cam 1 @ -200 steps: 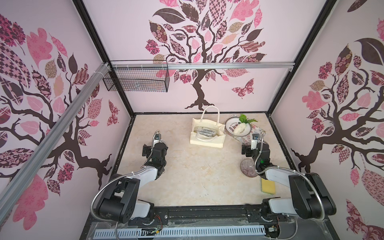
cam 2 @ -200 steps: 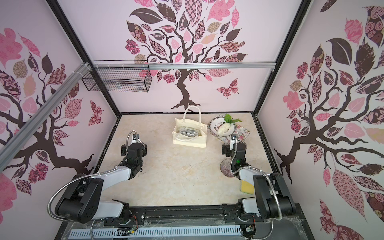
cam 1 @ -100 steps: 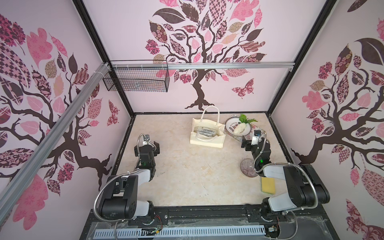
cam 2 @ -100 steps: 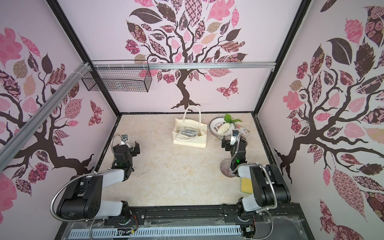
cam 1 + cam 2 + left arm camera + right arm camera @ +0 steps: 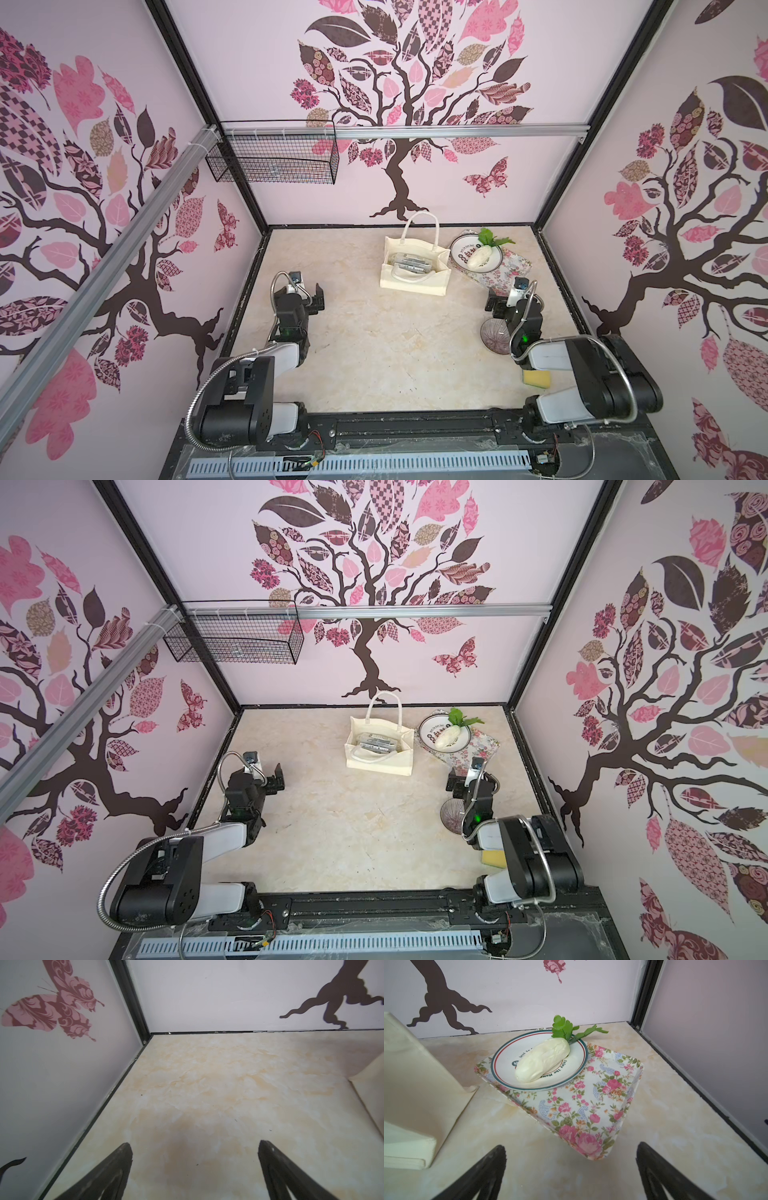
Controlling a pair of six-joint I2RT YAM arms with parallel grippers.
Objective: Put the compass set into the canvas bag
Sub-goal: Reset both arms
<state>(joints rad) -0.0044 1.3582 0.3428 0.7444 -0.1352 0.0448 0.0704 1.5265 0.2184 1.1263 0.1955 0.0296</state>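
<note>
Compass set (image 5: 409, 262) lies inside the canvas bag (image 5: 415, 286), unmoved on the tabletop (image 5: 374, 357); left claw (image 5: 194, 1145) and right claw (image 5: 571, 1150) gape empty, arms folded back since 1 second ago

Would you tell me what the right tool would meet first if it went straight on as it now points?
Probably the near corner of the floral tray, which lies just ahead of the open right tool; the plate sits farther along.
</note>
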